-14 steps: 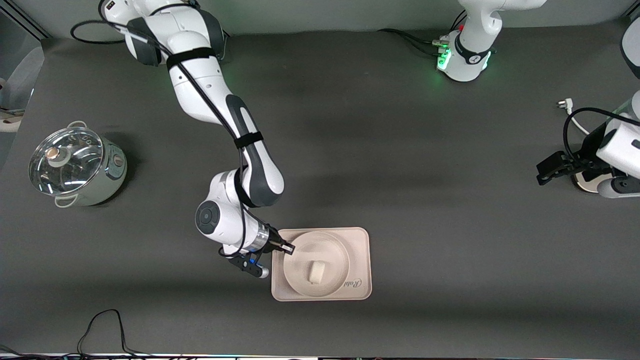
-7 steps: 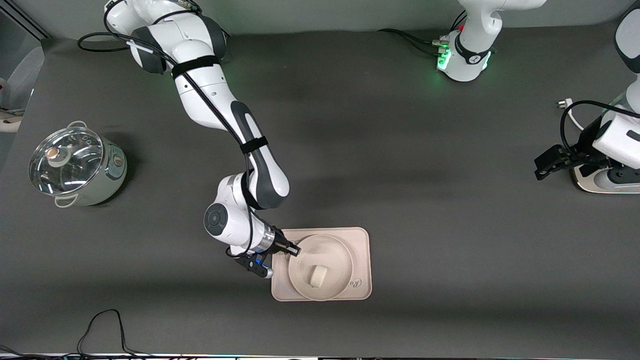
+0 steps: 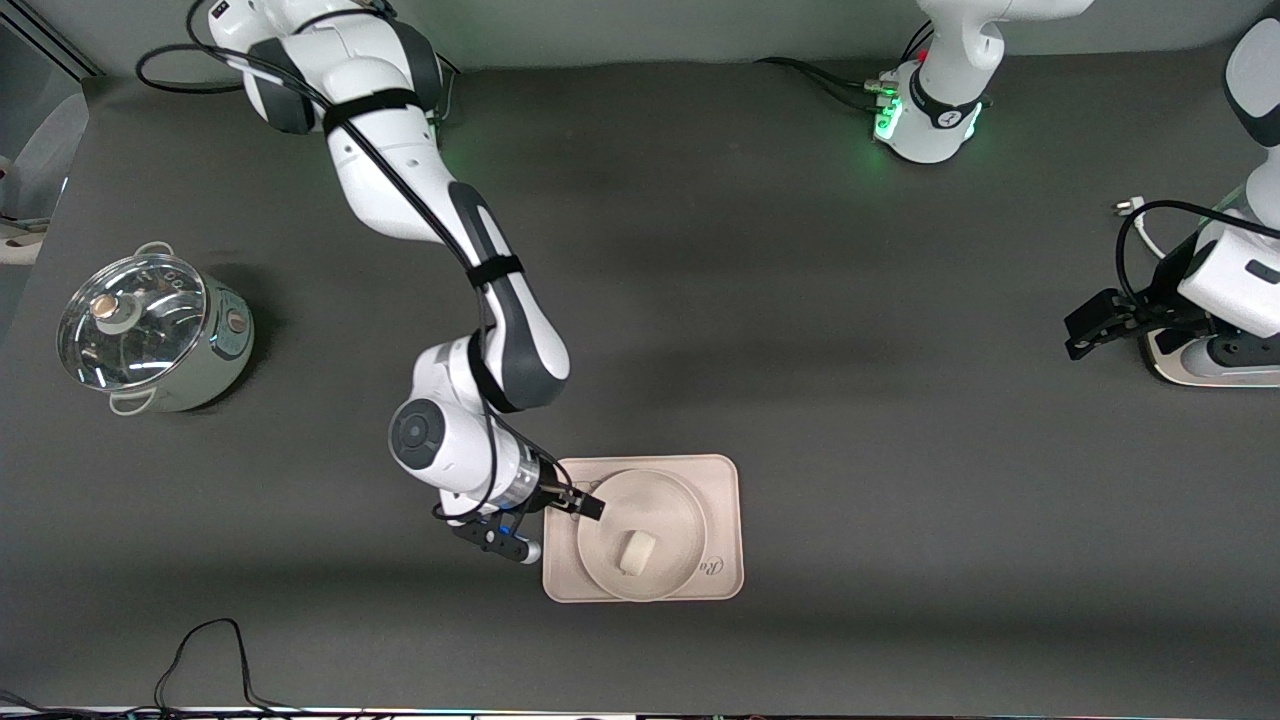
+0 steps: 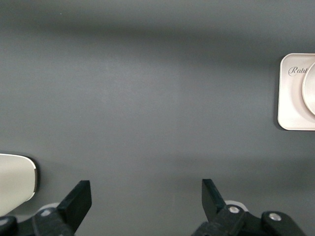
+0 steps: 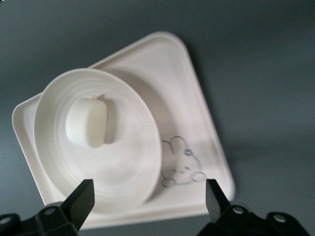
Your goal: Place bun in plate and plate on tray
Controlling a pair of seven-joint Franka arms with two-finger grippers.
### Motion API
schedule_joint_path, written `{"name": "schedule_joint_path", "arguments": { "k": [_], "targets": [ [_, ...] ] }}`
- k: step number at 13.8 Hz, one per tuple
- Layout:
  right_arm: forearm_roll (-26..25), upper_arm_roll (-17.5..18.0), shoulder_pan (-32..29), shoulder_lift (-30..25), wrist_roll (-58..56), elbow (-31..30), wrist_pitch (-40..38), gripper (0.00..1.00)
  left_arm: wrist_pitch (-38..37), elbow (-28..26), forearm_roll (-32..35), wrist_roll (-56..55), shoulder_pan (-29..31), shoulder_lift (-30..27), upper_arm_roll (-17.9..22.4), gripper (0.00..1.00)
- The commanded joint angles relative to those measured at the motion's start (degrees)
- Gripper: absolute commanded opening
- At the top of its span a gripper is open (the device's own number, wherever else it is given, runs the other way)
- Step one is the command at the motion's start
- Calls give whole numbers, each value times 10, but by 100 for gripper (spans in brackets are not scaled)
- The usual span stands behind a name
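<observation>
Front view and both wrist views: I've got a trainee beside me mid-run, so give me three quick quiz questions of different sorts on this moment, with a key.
1. True or false: the bun lies in the plate.
2. Multiple choice: the plate rests on (A) the bare table, (B) the tray, (C) the lidded pot.
3. Short answer: which gripper is at the plate's rim, and how do its fingers stand?

Key
1. True.
2. B.
3. The right gripper; its fingers are open, as the right wrist view shows. The left gripper waits, open, at the left arm's end of the table.
</observation>
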Motion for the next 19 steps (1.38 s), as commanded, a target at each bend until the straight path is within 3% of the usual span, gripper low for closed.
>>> {"name": "schedule_joint_path", "arguments": {
  "k": [1,3,7,10,12,13,16,19],
  "targets": [
    [-111,3,-12,-104,-46,-27,-113,100,3,-9,10,6,-6,-10,3,100],
    [-128,-12,-21,-171,-104,-54,-177,100,2,-9,18,7,-4,-8,3,100],
    [-144,-87,-16,-292,-207,-127,-233,100,1,-8,30,7,-6,-8,1,100],
    [-232,-93,-13,-364,-225,-175,-249,100,-22,9,29,-1,-8,-8,-12,100],
    [-244,-87,-25,-405,-230,-207,-248,100,-23,9,29,-1,-6,-5,-12,100],
    [-266,-65,-53,-437,-231,-231,-247,100,-24,9,29,-1,-6,-5,-12,100],
    [-345,120,-217,-542,-232,-327,-238,100,-48,19,28,-1,-6,-6,-12,100],
    [-350,256,-369,-563,-279,-354,-232,100,-72,44,27,-1,-6,-6,-13,100]
  ]
}}
